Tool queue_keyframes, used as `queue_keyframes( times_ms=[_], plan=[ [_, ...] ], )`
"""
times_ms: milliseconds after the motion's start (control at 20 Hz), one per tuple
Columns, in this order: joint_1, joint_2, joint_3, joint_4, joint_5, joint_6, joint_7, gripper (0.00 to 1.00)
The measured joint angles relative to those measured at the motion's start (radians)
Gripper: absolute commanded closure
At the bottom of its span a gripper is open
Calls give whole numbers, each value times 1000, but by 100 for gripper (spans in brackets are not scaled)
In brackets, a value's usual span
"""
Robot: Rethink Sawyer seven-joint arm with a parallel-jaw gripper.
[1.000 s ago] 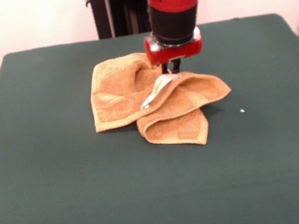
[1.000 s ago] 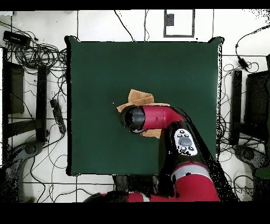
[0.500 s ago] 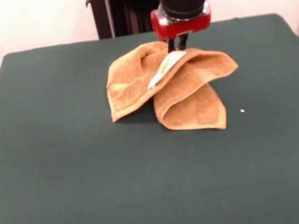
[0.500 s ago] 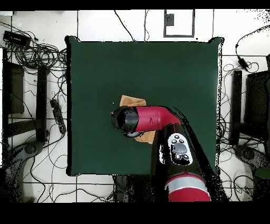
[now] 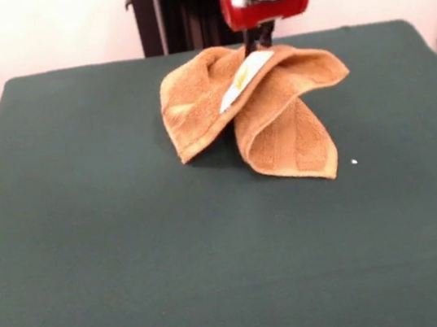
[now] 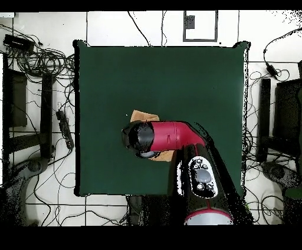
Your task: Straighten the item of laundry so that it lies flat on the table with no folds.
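One folded towel (image 5: 256, 108) hangs pinched in the hand (image 5: 260, 42) over the green table (image 5: 135, 266).

Orange-tan towel (image 5: 277, 113) — white label (image 5: 244, 78) — on dark green table (image 5: 135, 266).

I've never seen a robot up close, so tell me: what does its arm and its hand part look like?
The arm is a thick rounded tube with a glossy red shell and black joints. One link carries a grey oval panel of buttons. The wrist ends in a red ring with silver bolts. Below it, the gripper is small, slim and dark.
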State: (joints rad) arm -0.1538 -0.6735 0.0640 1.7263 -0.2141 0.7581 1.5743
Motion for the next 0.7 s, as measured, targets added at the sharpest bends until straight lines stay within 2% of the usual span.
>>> queue_keyframes(
  times_ms=[700],
  plan=[
    [27,-104,0,117,125,16,0,100]
  ],
)
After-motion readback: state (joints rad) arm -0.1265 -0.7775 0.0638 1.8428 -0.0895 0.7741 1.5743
